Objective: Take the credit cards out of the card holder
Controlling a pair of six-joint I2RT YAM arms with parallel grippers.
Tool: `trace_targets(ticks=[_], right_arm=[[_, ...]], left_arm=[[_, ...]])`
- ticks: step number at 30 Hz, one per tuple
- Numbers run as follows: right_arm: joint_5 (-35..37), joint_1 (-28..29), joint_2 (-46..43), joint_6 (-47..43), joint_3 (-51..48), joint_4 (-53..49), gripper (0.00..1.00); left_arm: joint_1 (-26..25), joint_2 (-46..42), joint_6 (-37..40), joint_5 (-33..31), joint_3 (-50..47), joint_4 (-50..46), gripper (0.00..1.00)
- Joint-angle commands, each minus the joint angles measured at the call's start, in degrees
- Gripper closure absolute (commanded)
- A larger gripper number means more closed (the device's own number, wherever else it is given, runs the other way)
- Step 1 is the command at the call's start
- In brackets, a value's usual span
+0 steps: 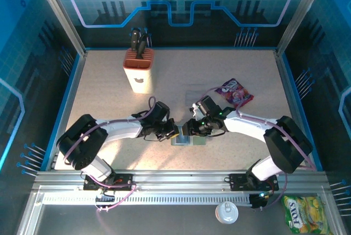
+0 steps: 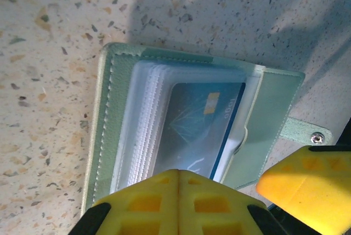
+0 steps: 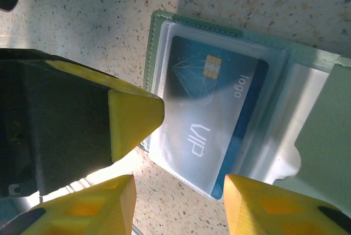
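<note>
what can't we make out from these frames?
- Card count: left wrist view shows one credit card through the front sleeve; stacked sleeves hide any behind it.
- Top external: card holder largely covered by left pincer and right pincer; card too small.
- Left wrist: holder's near edge lies under the shut left pincer; whether it pinches anything is unclear.

Card holder [image 1: 188, 139] lies open on table [image 1: 109, 98], front-centre, btwn left gripper [image 1: 175, 133] on its left & right gripper [image 1: 193, 130] on its right. Credit card [image 3: 214, 114] sits in its sleeve. Knife block [image 1: 139, 70] behind-left, snack packet [image 1: 234, 92] behind-right.
</note>
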Motion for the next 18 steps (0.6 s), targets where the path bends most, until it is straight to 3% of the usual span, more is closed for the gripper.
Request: trace_targets(ticks=[1,18], right_arm=[[-2.9,-0.9,1.1,1.3,-1.3,4.0,0.53],[-4.3,-1.9,4.4,1.7,-1.2,6.1,0.53]], left_arm=[[-0.4,1.0,1.4,-0.4,1.7,-2.3,0.93],[-0.4,1.3,2.1,-1.8,0.8,-3.6,0.95]])
